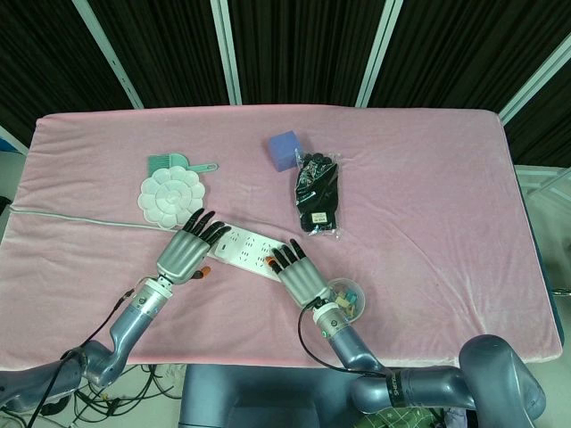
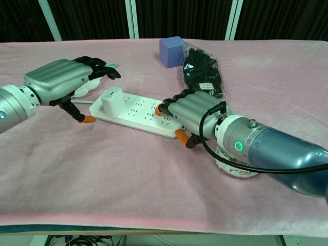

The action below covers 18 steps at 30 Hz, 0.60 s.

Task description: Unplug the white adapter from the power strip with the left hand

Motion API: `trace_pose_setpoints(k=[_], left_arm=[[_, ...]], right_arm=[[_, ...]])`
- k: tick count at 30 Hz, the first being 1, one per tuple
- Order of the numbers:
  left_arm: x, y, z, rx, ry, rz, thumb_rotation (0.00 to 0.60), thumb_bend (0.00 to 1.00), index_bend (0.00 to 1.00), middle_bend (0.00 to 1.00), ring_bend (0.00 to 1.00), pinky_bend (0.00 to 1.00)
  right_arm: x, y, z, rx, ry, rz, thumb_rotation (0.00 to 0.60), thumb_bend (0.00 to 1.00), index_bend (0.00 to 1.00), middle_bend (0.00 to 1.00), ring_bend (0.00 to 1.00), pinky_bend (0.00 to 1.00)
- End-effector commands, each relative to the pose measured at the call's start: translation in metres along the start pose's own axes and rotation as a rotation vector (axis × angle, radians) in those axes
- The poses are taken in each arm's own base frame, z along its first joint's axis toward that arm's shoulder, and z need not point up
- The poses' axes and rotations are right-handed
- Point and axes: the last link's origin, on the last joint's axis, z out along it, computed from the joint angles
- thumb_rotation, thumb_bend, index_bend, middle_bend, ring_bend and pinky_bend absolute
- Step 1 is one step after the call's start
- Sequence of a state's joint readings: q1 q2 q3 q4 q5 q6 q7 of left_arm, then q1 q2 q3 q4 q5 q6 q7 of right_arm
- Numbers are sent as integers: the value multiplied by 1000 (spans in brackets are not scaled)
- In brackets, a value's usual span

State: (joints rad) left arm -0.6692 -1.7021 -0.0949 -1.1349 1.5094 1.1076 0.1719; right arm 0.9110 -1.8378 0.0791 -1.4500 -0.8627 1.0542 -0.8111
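Adapter (image 2: 110, 100) top open; palette (image 1: 171, 196) close behind, right robot hand (image 2: 190, 111) blocks strip's (image 2: 138, 113) far end.

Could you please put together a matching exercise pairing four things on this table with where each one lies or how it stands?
Things:
1. white adapter
2. blue block
3. right hand
4. left hand

Places or states:
A. at the far edge, beside the bagged black gloves
B. resting on one end of the power strip
C. plugged upright into the strip's other end
D. open, next to the adapter, not holding it

Pairs: 1-C, 2-A, 3-B, 4-D
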Motion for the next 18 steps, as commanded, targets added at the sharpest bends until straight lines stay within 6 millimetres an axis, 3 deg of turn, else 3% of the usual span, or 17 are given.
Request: trace_pose_setpoints(k=[1, 7, 14, 18], left_arm=[[-3, 5, 5, -20, -6, 16, 600, 168, 183, 177, 0, 0], [-8, 15, 12, -52, -6, 33, 600, 168, 199, 198, 0, 0], [-16, 19, 18, -48, -14, 42, 600, 204, 250, 323, 0, 0], [-18, 17, 19, -39, -14, 52, 600, 204, 259, 336, 0, 0]], right_arm=[[-2, 1, 0, 0, -3, -2, 600, 576, 173, 123, 103, 53], [-3, 2, 0, -1, -6, -1, 600, 576, 173, 123, 103, 53], [-4, 4, -1, -2, -5, -1, 600, 576, 173, 123, 103, 53], [-3, 6, -1, -6, -5, -1, 600, 576, 175, 123, 103, 53]])
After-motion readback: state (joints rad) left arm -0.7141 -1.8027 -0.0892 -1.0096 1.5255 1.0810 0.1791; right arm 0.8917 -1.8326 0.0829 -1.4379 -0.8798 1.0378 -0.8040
